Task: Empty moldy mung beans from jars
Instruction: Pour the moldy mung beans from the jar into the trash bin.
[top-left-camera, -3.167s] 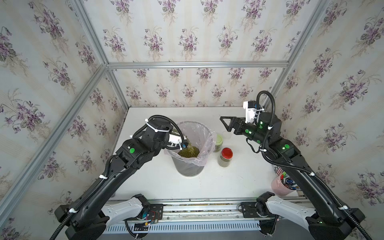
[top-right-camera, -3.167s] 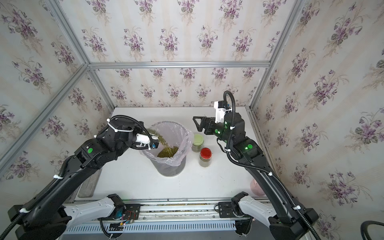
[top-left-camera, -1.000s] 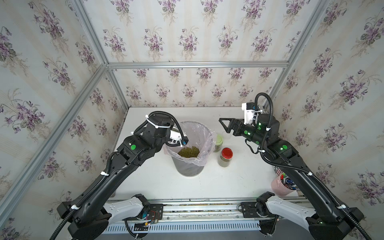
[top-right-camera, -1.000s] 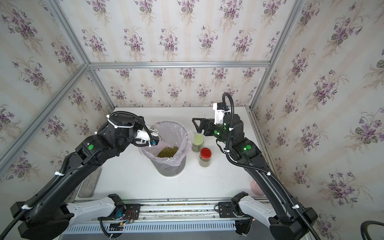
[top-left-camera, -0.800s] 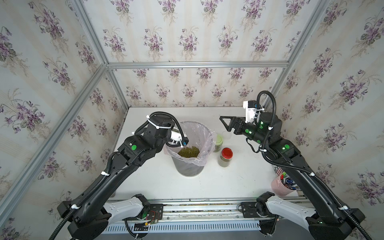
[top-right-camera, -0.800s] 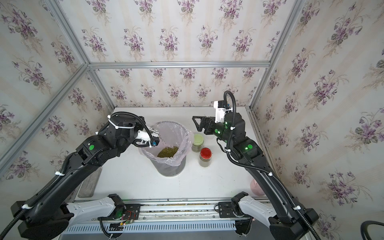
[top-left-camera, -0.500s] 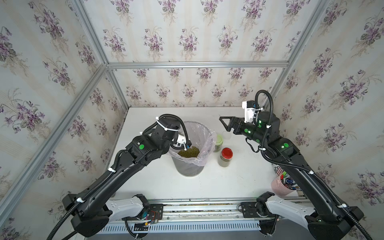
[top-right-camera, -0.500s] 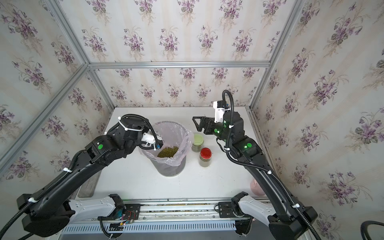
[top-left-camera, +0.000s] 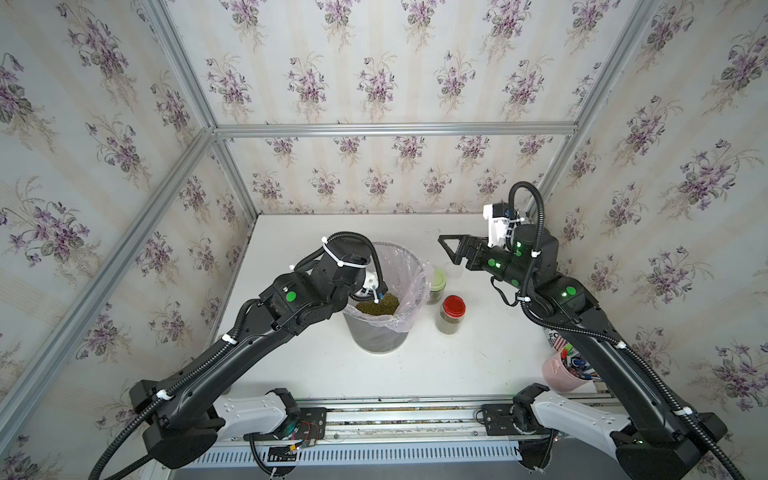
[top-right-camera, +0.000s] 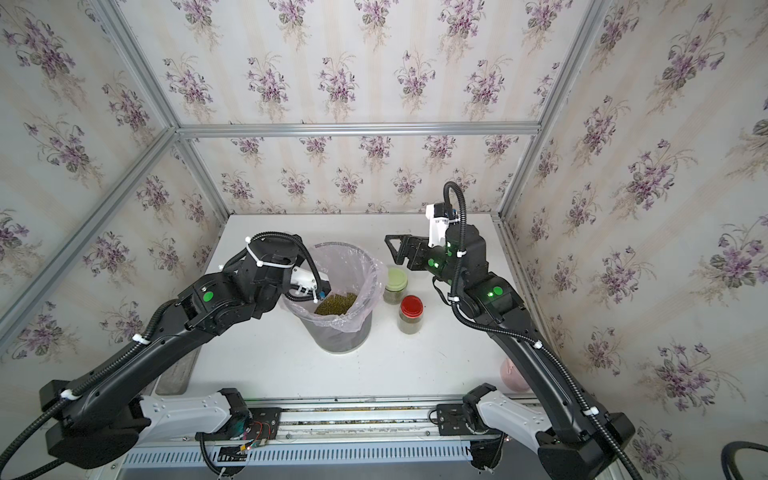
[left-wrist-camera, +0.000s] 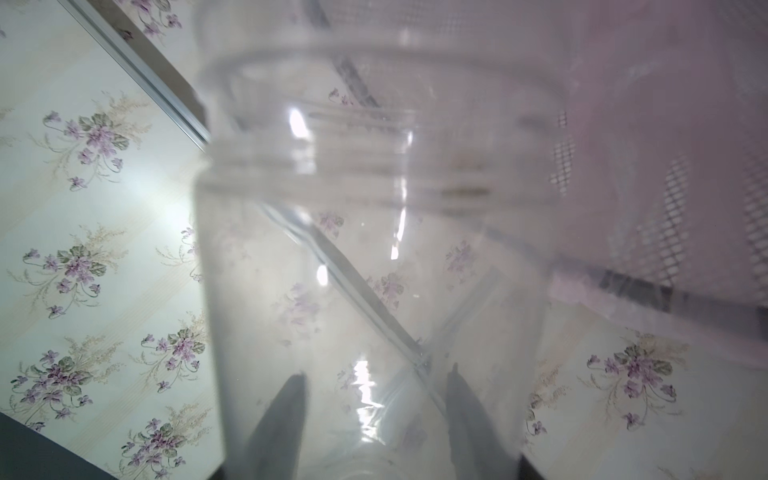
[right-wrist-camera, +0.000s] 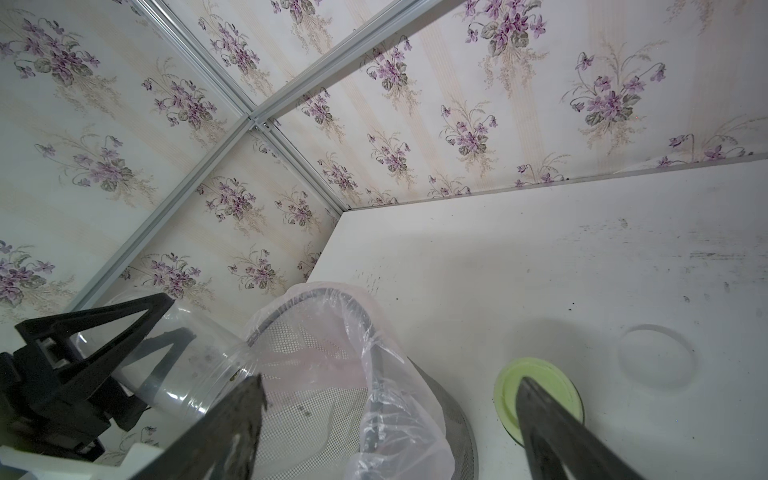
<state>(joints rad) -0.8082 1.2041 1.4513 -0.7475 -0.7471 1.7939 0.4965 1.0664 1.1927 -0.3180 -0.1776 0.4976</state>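
Observation:
My left gripper (right-wrist-camera: 178, 316) is shut on a clear, lidless, empty jar (left-wrist-camera: 374, 249), held tipped with its mouth over the rim of the grey mesh bin (top-left-camera: 411, 270). Its fingers (left-wrist-camera: 282, 415) show through the jar's wall. A heap of olive-green mung beans (top-left-camera: 377, 303) lies in the bin's pinkish liner. Two more jars stand right of the bin: one with a pale green lid (top-left-camera: 436, 284) and one with a red lid (top-left-camera: 452, 312), both holding beans. My right gripper (top-left-camera: 451, 249) hangs open and empty above the table, behind those jars. In both top views my left gripper is hidden under its wrist.
A translucent white lid (right-wrist-camera: 656, 357) lies loose on the table beyond the green-lidded jar. A pink cup of pens (top-left-camera: 561, 370) and a printed can (top-left-camera: 555, 338) stand at the front right. A grey flat slab (top-right-camera: 178, 370) lies along the left edge.
My left arm has swung rightward over the bin's near-left rim with the jar. The right arm has stayed almost still.

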